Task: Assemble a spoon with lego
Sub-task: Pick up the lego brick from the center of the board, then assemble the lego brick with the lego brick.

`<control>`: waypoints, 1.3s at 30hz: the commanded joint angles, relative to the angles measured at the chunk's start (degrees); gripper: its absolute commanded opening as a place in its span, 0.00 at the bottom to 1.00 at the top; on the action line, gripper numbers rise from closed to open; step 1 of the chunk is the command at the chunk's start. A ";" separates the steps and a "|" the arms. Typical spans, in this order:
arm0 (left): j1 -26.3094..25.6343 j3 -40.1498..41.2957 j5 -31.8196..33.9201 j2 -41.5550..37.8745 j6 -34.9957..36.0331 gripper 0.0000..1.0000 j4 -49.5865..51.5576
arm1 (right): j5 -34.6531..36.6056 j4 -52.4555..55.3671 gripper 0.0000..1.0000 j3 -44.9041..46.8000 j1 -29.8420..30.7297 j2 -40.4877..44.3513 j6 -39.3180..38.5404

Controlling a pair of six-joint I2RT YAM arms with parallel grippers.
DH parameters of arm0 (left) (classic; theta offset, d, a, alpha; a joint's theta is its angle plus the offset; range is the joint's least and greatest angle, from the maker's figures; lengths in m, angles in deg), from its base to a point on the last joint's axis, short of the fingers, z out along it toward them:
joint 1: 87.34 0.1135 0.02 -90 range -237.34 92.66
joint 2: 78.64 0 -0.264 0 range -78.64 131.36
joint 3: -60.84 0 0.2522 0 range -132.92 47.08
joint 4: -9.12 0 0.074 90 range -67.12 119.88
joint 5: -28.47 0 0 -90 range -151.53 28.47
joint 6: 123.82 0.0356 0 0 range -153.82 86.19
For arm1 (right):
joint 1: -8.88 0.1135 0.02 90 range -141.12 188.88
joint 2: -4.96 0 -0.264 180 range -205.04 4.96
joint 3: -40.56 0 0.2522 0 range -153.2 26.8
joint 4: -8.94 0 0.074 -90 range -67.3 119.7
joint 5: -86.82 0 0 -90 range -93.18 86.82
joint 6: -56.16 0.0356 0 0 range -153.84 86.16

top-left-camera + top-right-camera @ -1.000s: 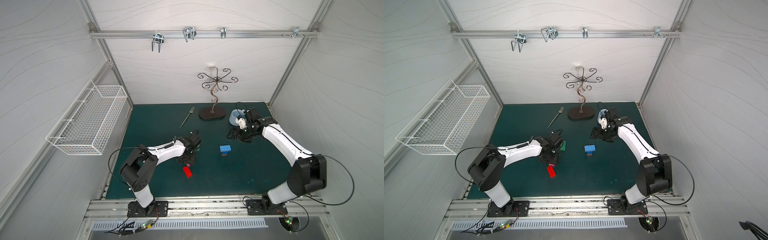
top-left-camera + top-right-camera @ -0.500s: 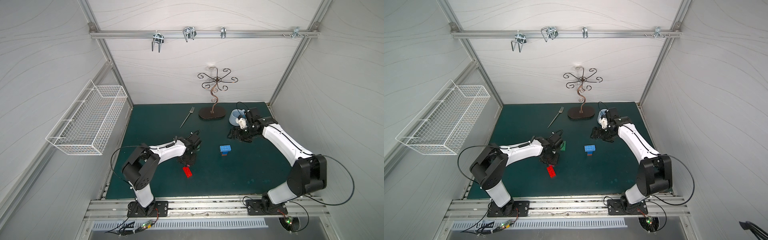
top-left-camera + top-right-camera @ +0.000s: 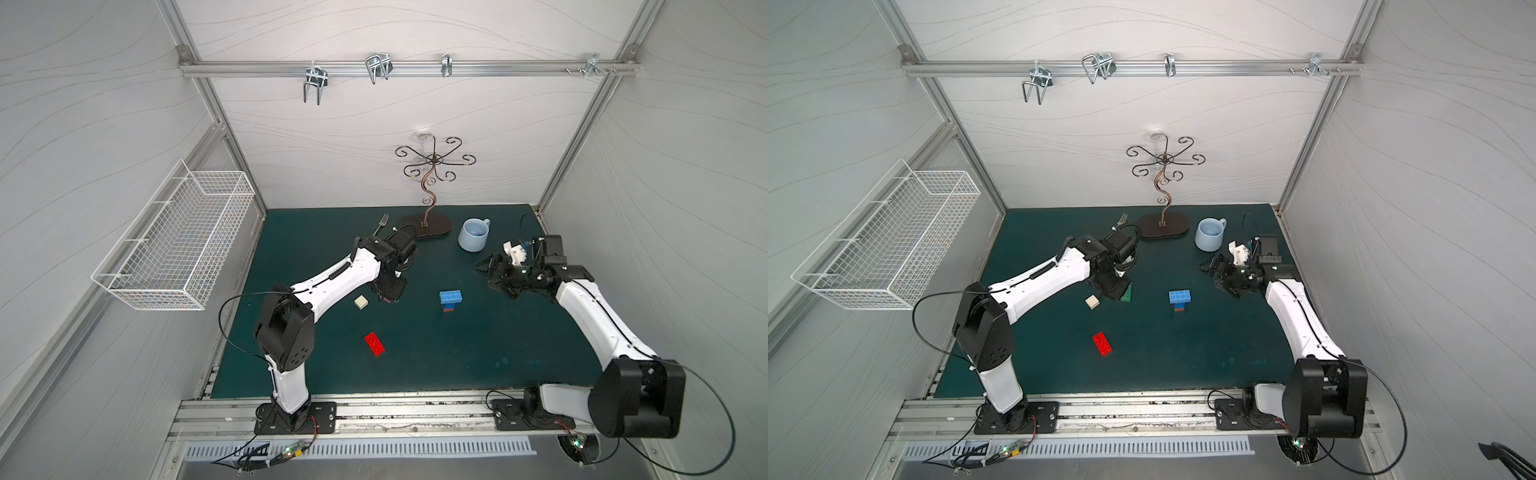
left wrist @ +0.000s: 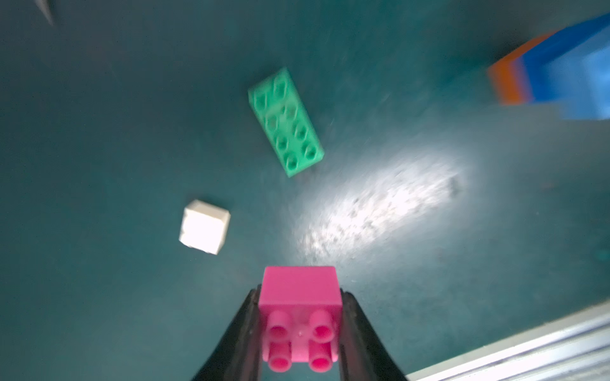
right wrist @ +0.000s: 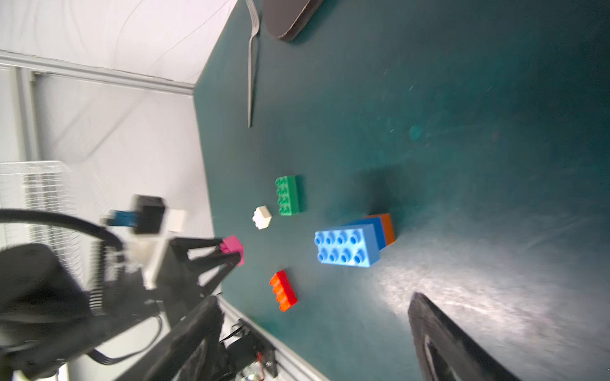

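Observation:
My left gripper (image 4: 299, 293) is shut on a pink brick (image 4: 298, 297), held studs toward the camera just above the mat. In both top views the left gripper (image 3: 388, 293) hangs left of centre. A long green brick (image 4: 285, 122) (image 3: 1128, 294) and a cream brick (image 3: 361, 302) (image 4: 204, 227) lie close by it. A red brick (image 3: 374, 344) lies nearer the front. A light blue brick on a blue and orange stack (image 3: 451, 298) (image 5: 346, 247) stands at mid-table. My right gripper (image 3: 494, 282) (image 5: 313, 313) is open and empty, to the right of the stack. No assembled spoon shows.
A silver fork (image 3: 381, 222), a dark stand base (image 3: 426, 228) and a pale blue mug (image 3: 473, 235) sit along the back of the green mat. A white wire basket (image 3: 178, 241) hangs on the left wall. A metal rail (image 3: 374, 411) borders the front.
My left jaws have closed on the pink brick, and the cream brick beside them is now uncovered. My right gripper has shifted right, away from the mug, and opened slightly wider.

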State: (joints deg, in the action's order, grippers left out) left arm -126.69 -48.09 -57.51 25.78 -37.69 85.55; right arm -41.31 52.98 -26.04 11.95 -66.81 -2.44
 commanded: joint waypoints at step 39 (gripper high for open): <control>-6.49 -40.28 -11.03 25.93 43.74 0.14 17.22 | -20.20 -52.60 0.70 21.04 2.76 -23.53 9.74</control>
State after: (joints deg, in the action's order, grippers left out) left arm -132.72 -85.05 -68.55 50.02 6.11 103.17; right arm -59.61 3.48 -5.24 13.96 -89.52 6.70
